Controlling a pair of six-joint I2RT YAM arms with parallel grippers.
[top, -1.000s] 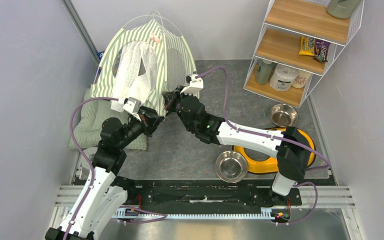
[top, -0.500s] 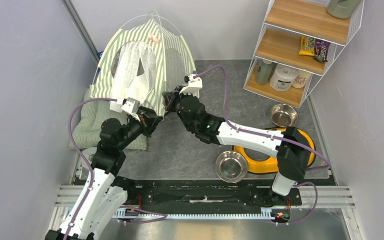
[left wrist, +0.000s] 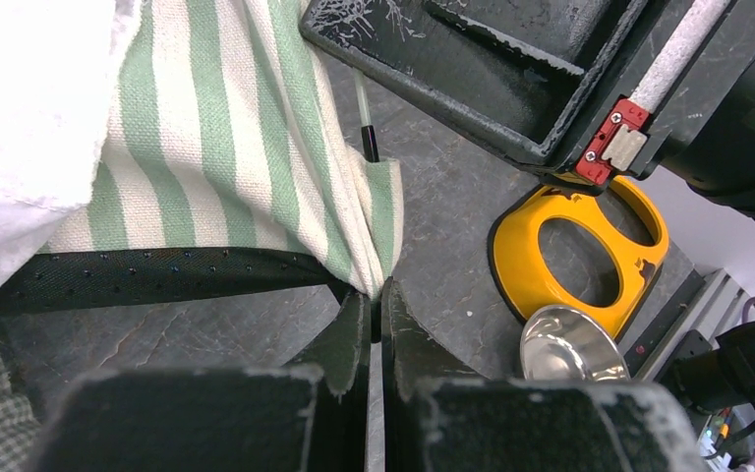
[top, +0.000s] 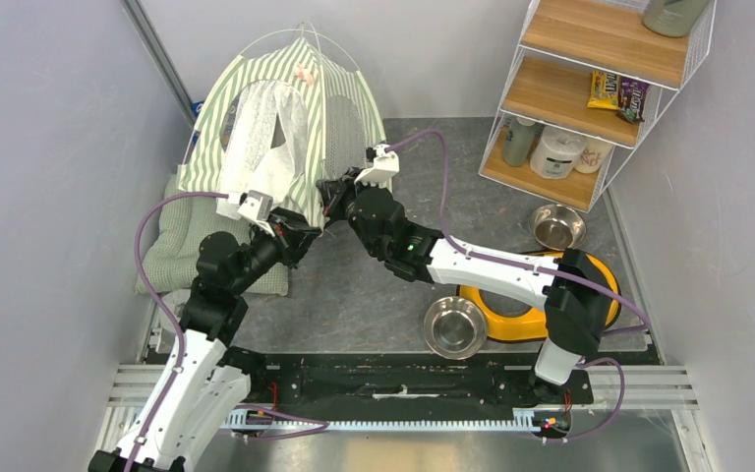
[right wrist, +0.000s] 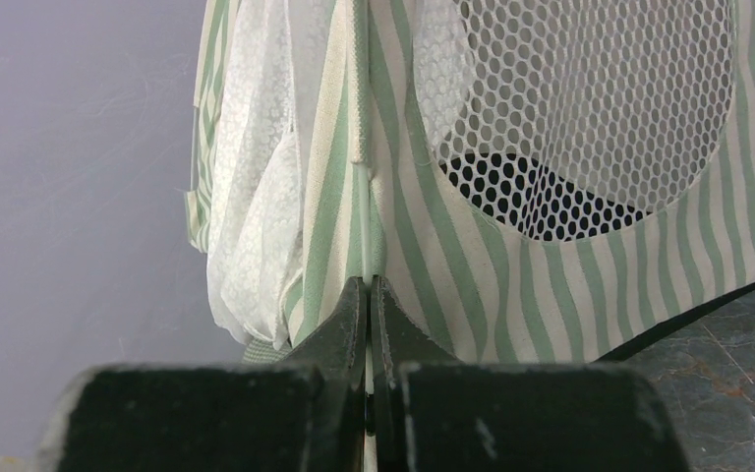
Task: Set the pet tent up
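Note:
The pet tent [top: 285,108], green-and-white striped with white mesh, stands domed at the back left. Its near right corner hangs between my two grippers. My left gripper [top: 307,234] is shut on the striped fabric [left wrist: 226,128] of that bottom corner, the cloth pinched at the fingertips of that gripper [left wrist: 377,295]. A thin pole [left wrist: 363,108] with a black tip runs into the corner pocket just above. My right gripper [top: 326,197] is shut on the thin white pole [right wrist: 361,197] where it follows the tent's edge seam, beside a round mesh window [right wrist: 590,108].
A pale green quilted cushion [top: 169,246] lies under the tent's left side. A yellow double-bowl holder [top: 511,320] with a steel bowl [top: 455,326] beside it sits at the right, a second bowl [top: 557,226] behind it. A wire shelf rack [top: 590,88] stands at the back right. Walls close in on both sides.

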